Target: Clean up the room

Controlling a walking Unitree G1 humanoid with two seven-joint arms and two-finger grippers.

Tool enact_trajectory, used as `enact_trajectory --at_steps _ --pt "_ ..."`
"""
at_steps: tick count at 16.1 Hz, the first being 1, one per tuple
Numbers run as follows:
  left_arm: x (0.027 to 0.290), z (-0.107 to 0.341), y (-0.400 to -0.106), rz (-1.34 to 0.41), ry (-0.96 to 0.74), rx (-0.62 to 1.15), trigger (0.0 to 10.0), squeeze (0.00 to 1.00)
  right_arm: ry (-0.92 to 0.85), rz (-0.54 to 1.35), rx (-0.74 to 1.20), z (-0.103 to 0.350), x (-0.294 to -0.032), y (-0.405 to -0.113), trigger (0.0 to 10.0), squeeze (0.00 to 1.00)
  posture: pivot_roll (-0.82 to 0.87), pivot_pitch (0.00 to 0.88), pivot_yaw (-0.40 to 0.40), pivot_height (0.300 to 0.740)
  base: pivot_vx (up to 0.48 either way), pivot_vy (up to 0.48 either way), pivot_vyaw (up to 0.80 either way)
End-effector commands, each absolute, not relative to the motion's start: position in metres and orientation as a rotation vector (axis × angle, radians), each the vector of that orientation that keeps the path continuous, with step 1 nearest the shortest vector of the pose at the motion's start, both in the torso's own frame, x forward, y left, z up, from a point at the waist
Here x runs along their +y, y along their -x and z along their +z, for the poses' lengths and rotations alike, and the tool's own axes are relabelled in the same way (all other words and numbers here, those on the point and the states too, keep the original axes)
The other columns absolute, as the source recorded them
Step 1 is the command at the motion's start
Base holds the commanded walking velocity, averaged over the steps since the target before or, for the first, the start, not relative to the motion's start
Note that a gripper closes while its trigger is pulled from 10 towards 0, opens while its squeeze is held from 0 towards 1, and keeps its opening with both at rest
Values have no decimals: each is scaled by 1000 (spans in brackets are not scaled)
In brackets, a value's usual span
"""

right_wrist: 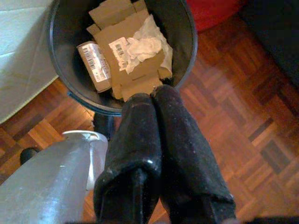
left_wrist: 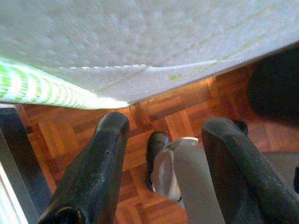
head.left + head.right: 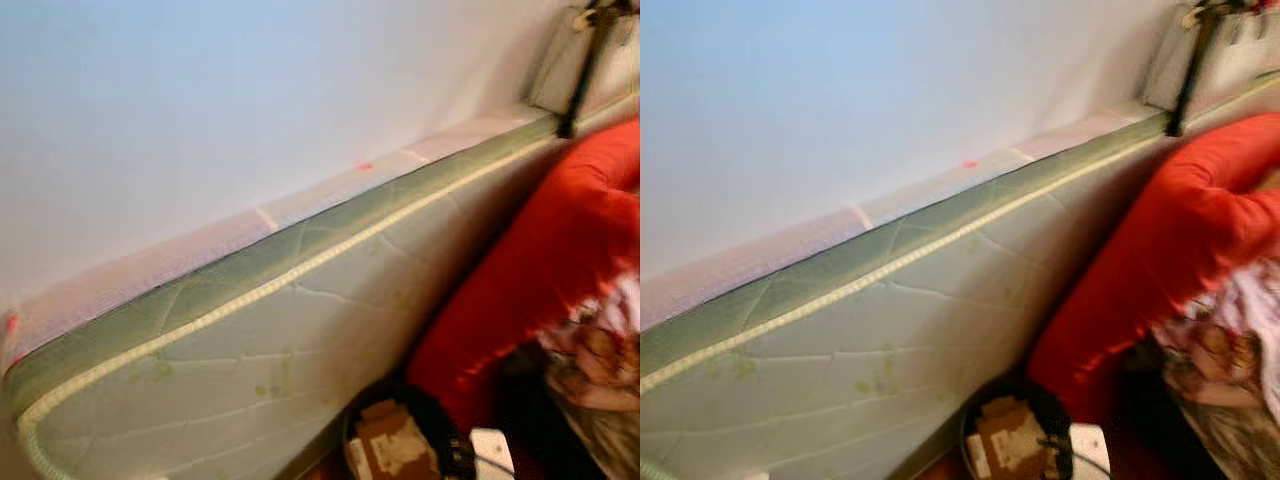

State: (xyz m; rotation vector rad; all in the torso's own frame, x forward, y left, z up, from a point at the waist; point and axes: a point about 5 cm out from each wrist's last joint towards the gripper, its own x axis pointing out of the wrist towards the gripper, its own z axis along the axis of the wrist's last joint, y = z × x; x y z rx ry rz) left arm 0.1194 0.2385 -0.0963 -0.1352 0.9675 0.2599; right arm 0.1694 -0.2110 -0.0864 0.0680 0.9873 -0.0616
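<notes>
Rubbish of torn brown cardboard and crumpled white paper [image 1: 135,49] lies in the round black bin [image 1: 184,28] just beyond the clenched, empty right gripper [image 1: 154,100], while the left gripper [image 2: 163,135] hangs released near the quilted green-edged mattress [image 3: 250,330], which a careless swing could snag.

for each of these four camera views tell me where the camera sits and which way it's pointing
Left and right eye views: on the head, looking forward and down at a mattress leaning on the wall, a red cushion and a black bin.
Left wrist view: along the open left gripper, down at parquet floor and the mattress edge.
Right wrist view: along the shut right gripper, down into the bin holding cardboard.
Shared: bin, mattress.
</notes>
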Motion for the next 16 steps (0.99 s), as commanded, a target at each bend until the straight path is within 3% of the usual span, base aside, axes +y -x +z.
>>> enact_trajectory --at_steps 1,5,12,14,16 --pt "221 -71 -191 121 -3 805 10000 0 -301 -167 902 -88 -205 -164 10000 0 18 173 -14 740 0 0 -700" --pt "221 -70 -192 113 -26 803 10000 0 -308 -159 888 -88 -198 -166 10000 0 17 172 -15 740 0 0 0" --pt "220 -69 -195 112 -31 793 10000 0 -303 -146 907 -91 -181 -166 10000 0 15 169 -17 740 0 -257 0" --pt "220 -69 -195 114 -29 789 10000 0 -292 -153 913 -90 -186 -166 10000 0 15 168 -18 740 0 -261 -706" --pt "220 -68 -196 120 -28 786 10000 0 -283 -177 900 -87 -212 -165 10000 0 10 167 -19 740 0 -257 -772"
